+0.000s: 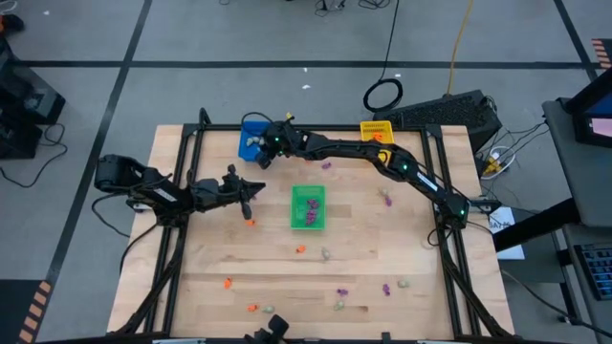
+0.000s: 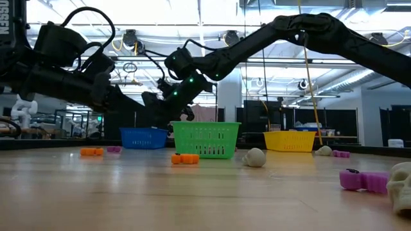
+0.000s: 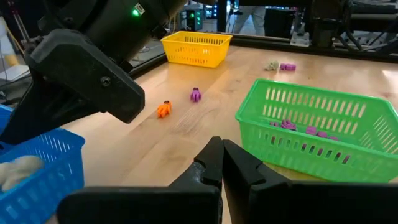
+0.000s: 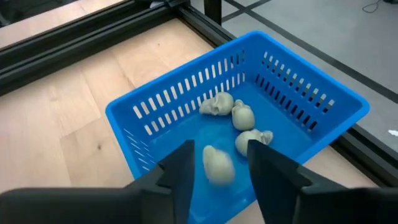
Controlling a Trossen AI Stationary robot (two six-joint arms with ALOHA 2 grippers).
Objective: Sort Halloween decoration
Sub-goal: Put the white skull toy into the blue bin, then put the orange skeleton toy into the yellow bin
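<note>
Right tool (image 4: 217, 165) hung over the blue tray (image 4: 298, 93), fingers apart — pale skull (image 4: 218, 165) between them, dropping among three others. Best to lift straight up, clear of the rim. Left tool (image 3: 222, 163) pinched together, empty, beside the green tray (image 3: 323, 158).

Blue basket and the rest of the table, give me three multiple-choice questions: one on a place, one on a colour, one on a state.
1. Over which basket is the right claw?
A. yellow basket
B. blue basket
C. green basket

2. What colour are the trinkets in the green basket?
A. purple
B. orange
C. pale

3. How does the left claw stand?
A. wide open
B. shut on a skull
C. shut, holding nothing

Answers:
1 B: its wrist view looks down into blue walls.
2 A: purple trinkets lie inside.
3 C: its fingers meet over bare table.
</note>
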